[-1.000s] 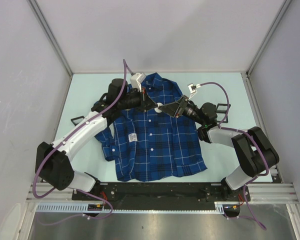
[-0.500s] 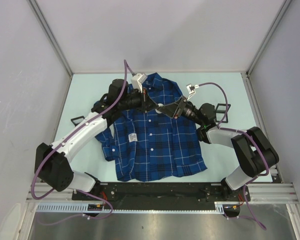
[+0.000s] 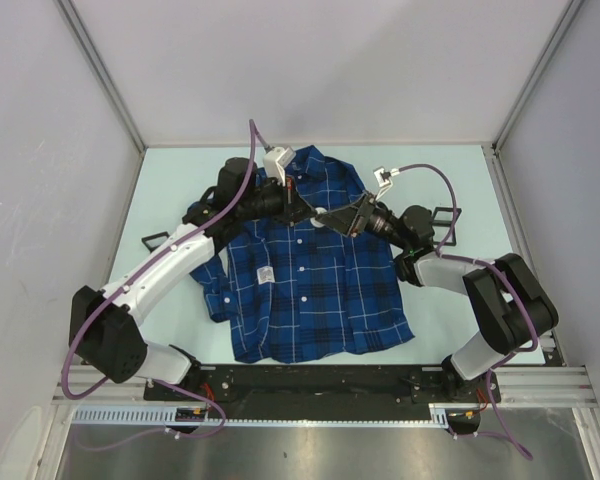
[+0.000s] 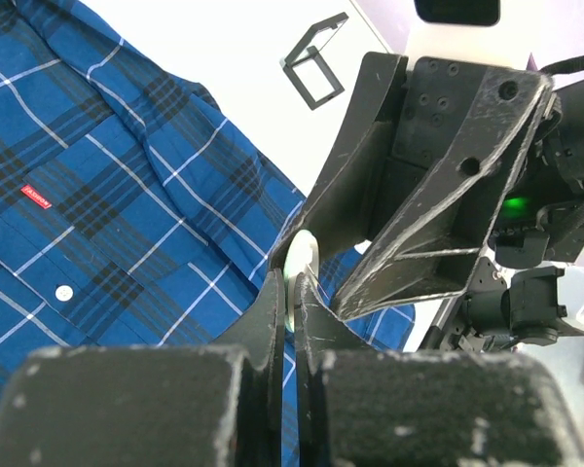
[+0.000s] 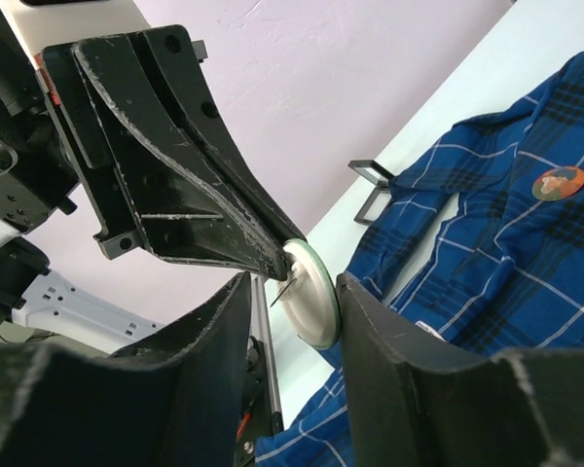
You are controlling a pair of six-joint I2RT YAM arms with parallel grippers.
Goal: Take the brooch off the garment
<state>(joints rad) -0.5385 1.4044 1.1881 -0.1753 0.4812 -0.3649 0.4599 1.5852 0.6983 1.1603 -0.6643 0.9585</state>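
Brooch [image 5: 307,292], a white disc, is pinched by the closed left end effector [image 5: 273,268] while the half-open right end effector [image 4: 316,263] brackets it above the shirt [image 3: 310,280], probably for handover.

Over the last second the meeting point of the two arms above the garment [image 3: 310,275] has stayed practically in place. The left gripper [image 3: 302,208], its fingertips pressed together on the rim of the small pale round brooch [image 3: 323,213], has held still. The right gripper [image 3: 332,217] has hardly moved over the shirt's upper chest; its wrist and forearm have stayed practically in place. The purple cable at the right wrist has hardly moved either.
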